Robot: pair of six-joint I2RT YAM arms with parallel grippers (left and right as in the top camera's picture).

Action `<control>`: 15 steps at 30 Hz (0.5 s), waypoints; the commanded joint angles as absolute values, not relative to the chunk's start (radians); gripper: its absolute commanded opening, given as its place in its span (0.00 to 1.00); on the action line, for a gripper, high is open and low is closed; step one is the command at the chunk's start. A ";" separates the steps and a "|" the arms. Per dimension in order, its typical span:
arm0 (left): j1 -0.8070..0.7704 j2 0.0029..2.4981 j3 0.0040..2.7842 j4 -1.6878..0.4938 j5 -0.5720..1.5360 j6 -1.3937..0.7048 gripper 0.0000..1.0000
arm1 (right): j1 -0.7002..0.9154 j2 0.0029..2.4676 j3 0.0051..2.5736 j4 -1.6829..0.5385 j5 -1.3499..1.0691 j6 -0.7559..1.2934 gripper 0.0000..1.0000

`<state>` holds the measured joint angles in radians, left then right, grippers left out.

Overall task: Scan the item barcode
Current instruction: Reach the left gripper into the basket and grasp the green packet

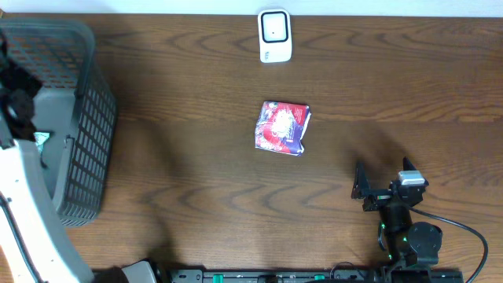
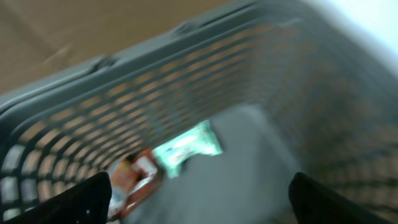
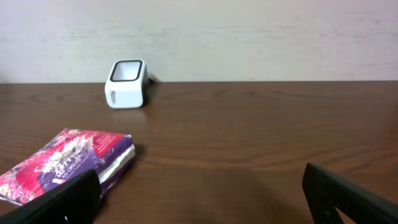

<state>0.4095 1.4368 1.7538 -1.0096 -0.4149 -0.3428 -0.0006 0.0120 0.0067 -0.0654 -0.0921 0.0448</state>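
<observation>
Trouble can start with the flat red and purple shiny packet. It lies near the middle of the brown wooden table, between the small white box scanner at the far edge and your right gripper. I think this is the thing to scan next. Nothing holds it now.

Your right gripper has its fingers spread wide with nothing between them. It is near the packet but not touching it. You cannot see a barcode on the top side, so it may be underneath. Lift the packet the wrong way up and the scanner will not read it. The packet looks thin and slippery, so the fingers may slide off or pinch only a corner. Then it could droop or drop.

Your left gripper hangs spread wide and bare over the dark grey plastic mesh basket, above a green packet and an orange packet. Swing that arm out low and it could catch the wall and tip the basket.
</observation>
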 commanded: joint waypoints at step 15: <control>0.556 1.853 1.644 -0.966 -0.427 -0.190 0.88 | -0.006 0.006 0.006 -0.070 -0.088 0.055 0.99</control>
